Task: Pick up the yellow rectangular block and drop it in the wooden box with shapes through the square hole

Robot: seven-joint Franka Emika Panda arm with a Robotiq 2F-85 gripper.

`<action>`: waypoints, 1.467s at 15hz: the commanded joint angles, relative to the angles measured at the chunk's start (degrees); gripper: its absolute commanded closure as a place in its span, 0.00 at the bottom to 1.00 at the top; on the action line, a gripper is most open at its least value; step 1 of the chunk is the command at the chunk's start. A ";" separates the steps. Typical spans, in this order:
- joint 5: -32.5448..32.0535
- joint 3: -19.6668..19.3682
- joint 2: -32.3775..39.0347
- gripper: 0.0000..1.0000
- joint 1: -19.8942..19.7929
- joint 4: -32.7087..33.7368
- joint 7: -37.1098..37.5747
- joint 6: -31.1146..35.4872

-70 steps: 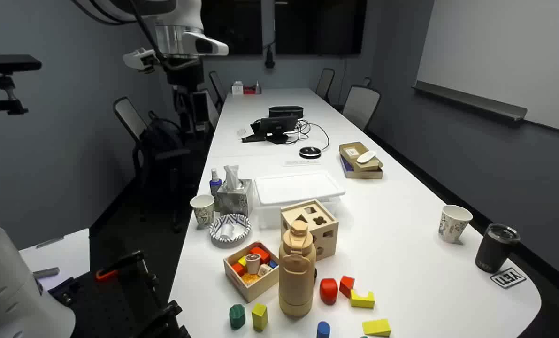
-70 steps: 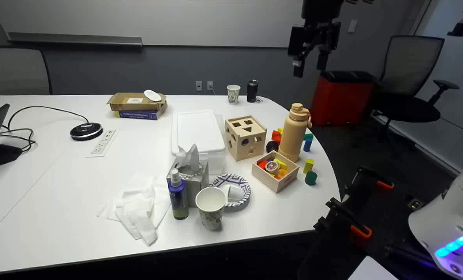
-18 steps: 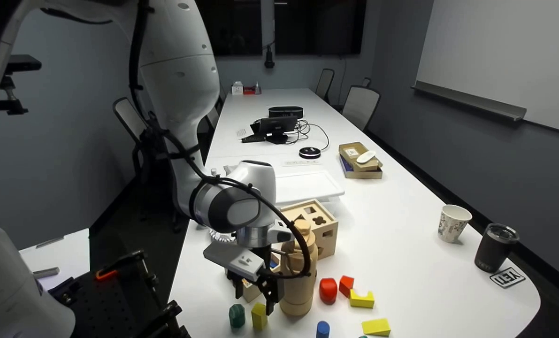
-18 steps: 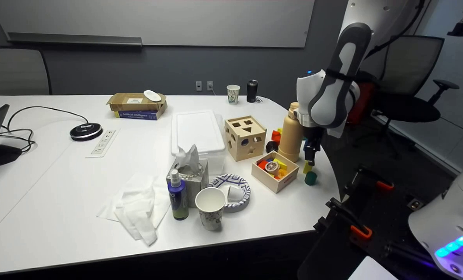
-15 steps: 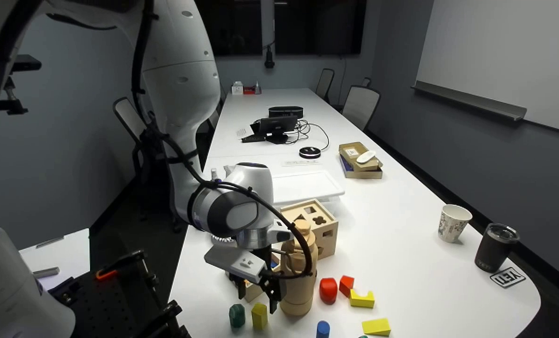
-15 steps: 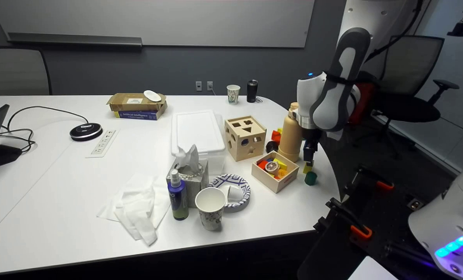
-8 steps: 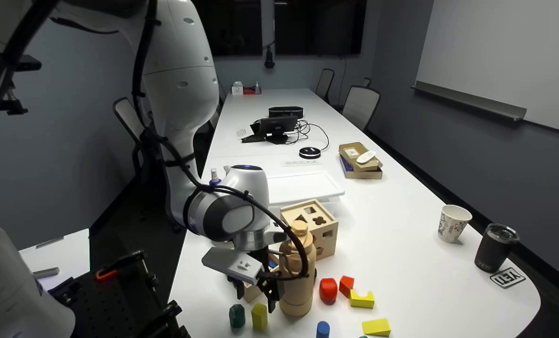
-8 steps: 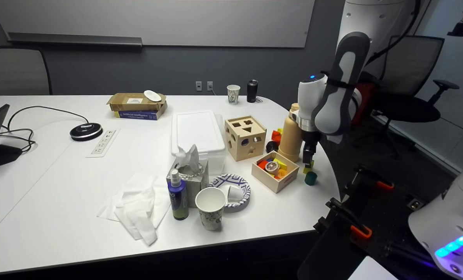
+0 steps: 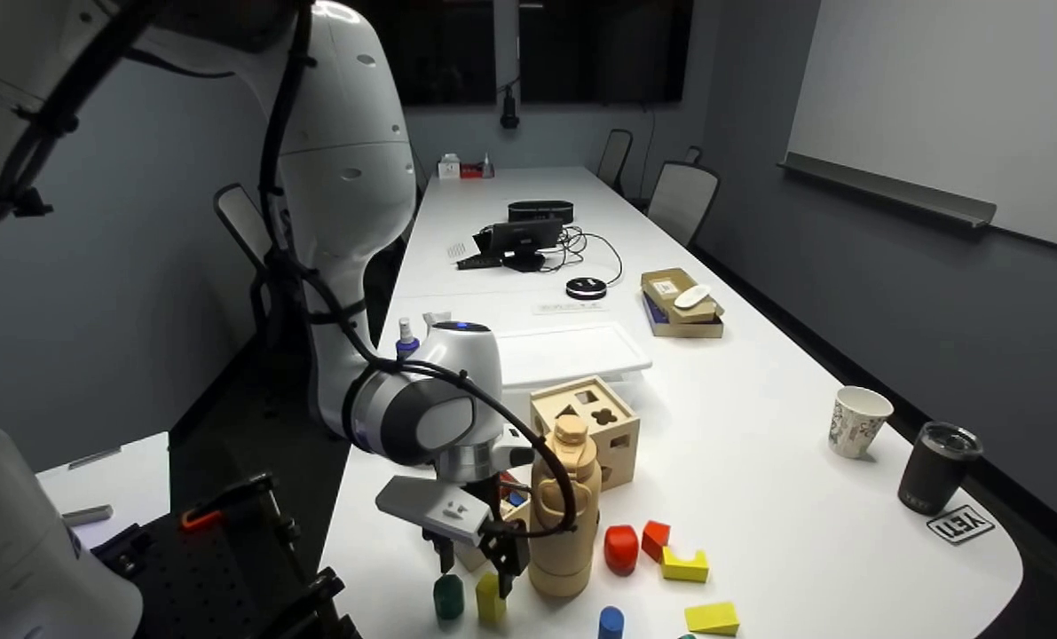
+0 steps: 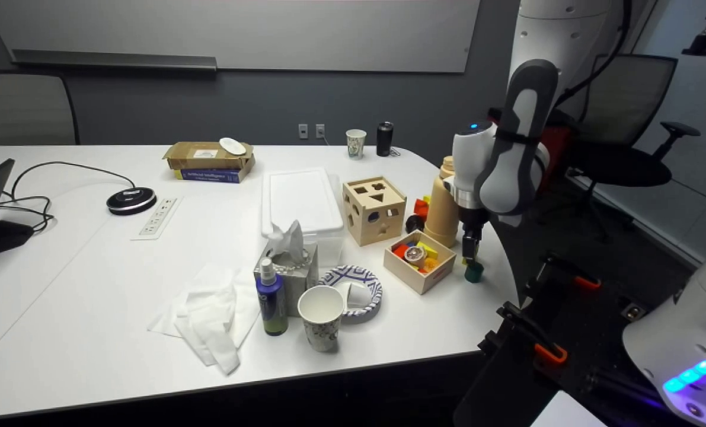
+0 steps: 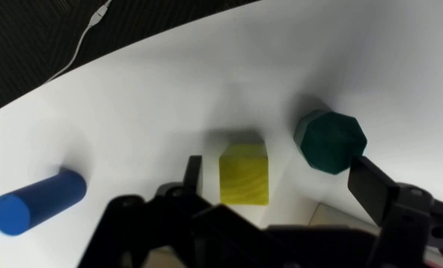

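Observation:
The yellow rectangular block (image 9: pixel 491 603) stands upright on the white table beside a green octagonal block (image 9: pixel 448 597). My gripper (image 9: pixel 476 579) is open and empty, pointing down just above them. In the wrist view the yellow block (image 11: pixel 244 180) lies between the spread fingers (image 11: pixel 277 162), nearer the left finger, with space on both sides. The right fingertip overlaps the edge of the green block (image 11: pixel 333 143); I cannot tell if they touch. In an exterior view the gripper (image 10: pixel 470 252) mostly hides the yellow block. The wooden box with shape holes (image 10: pixel 375 213) stands farther back, square hole on top.
A tan bottle (image 9: pixel 563 524) stands close beside the gripper, between it and the wooden box. A low wooden tray of coloured blocks (image 10: pixel 415 279) is just behind. A blue cylinder (image 11: pixel 39 201) lies nearby. A lidded plastic bin (image 10: pixel 302 201) stands beside the box.
The arm has come down from high above to just over the yellow block. In the last half second the gripper lowered slightly and shifted toward the green block. The blocks have not moved.

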 commanded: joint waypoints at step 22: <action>0.71 -1.67 4.89 0.00 4.96 1.35 -0.21 4.93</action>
